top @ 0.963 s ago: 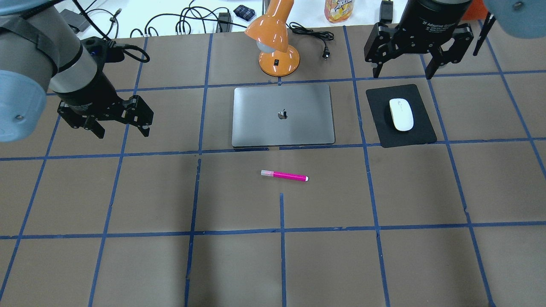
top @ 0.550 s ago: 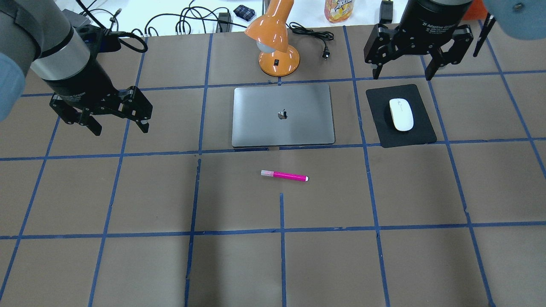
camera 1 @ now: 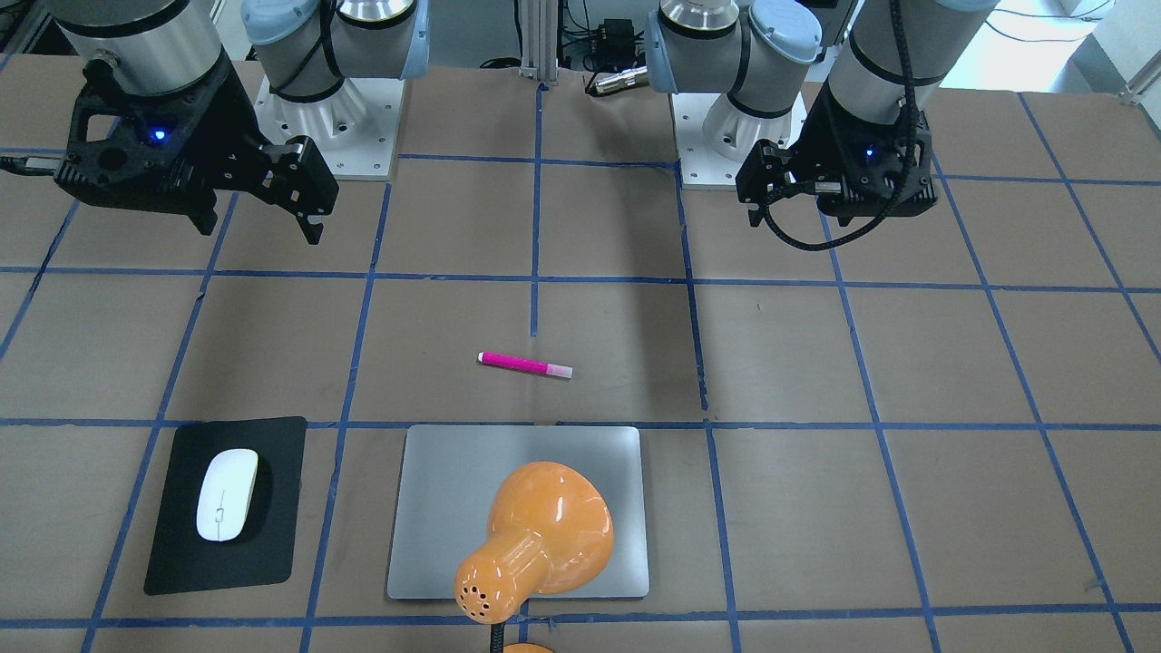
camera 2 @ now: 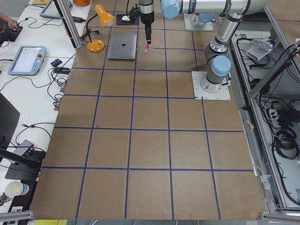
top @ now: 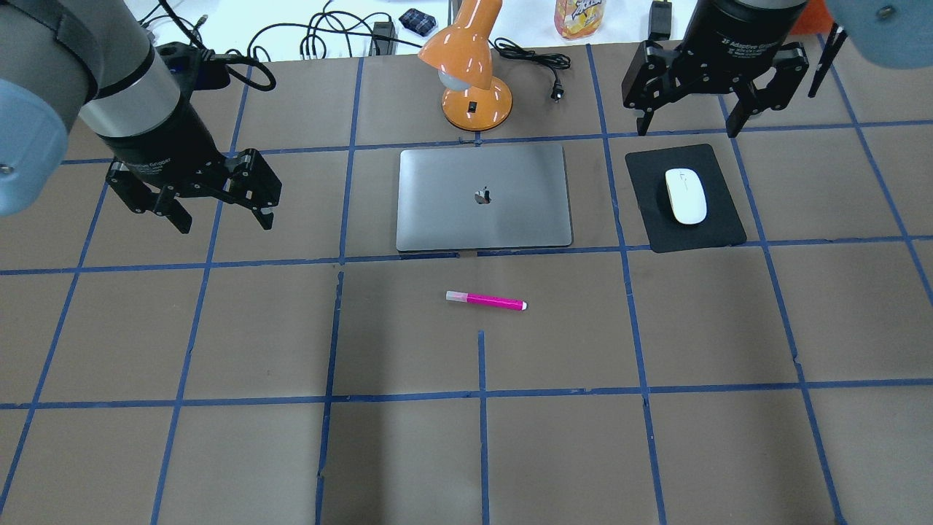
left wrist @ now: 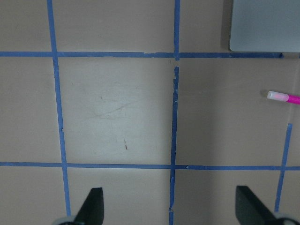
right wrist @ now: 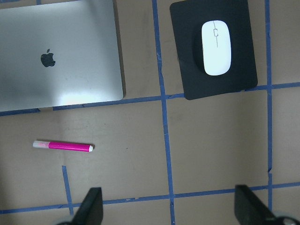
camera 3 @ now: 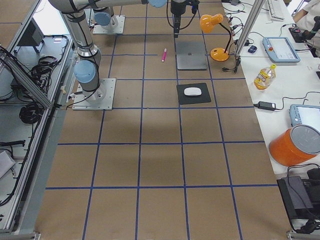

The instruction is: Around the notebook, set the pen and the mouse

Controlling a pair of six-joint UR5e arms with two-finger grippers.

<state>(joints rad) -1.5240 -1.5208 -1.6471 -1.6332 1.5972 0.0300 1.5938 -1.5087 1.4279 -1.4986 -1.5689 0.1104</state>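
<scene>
Notebook (top: 483,197) lies flat at upper centre of the overhead frame, with an orange lamp (top: 474,80) just above it. Pen (top: 485,300) lies on the table (top: 219,335) near the frame's middle, below the notebook and apart from it. Mouse (top: 686,195) sits on a black mat (top: 718,230) at upper right. Left gripper (top: 224,221), at upper left, and right gripper (top: 687,130), above the mat, both have jaws spread wide and hold nothing. Each seems to hang clear of the table.
</scene>
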